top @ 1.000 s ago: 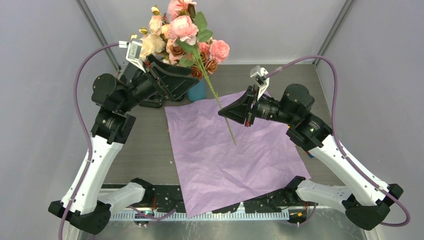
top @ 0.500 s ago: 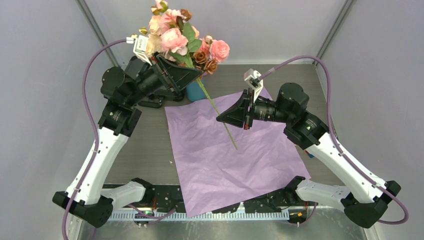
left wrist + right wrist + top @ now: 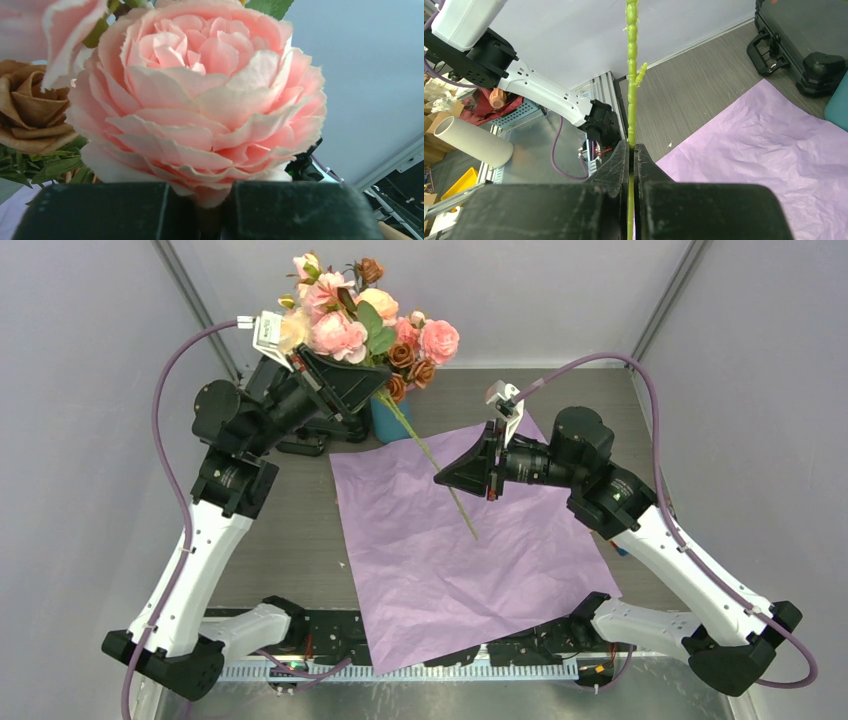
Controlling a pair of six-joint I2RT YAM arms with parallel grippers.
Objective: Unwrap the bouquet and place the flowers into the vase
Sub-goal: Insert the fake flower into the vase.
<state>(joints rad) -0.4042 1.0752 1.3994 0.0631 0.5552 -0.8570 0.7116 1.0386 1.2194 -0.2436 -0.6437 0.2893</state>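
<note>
Step in hand: the wrapping paper (image 3: 480, 570) lies spread flat on the desk (image 3: 290, 530), so I judge the unwrapping done. What I'm watching is the loading of the flowers (image 3: 340, 335) into the vase (image 3: 392, 428).
Where the flowers are: up in the air at the back left, heads bunched above the vase. I cannot tell whether some blooms already stand in it.
Left pincer (image 3: 392, 390): closed tight just under a big pink rose (image 3: 200, 100), pinching it at the neck.
Right pincer (image 3: 438, 478): closed narrow on a thin green stem (image 3: 631, 75) partway down, the foot of the stem poking out below it over the paper.
Left arm pose: raised high, elbow bent, wrist reaching in toward the back of the desk beside the vase.
Right arm pose: stretched across toward the middle, forearm low, wrist turned sideways so the stem slants through its fingers.
Vase: teal, upright at the back edge of the paper, partly hidden behind the left arm.
Next move calls for: swinging the slanted stem upright and bringing its foot over the narrow mouth. The right side should let go first, leaving the stem held by the left.
</note>
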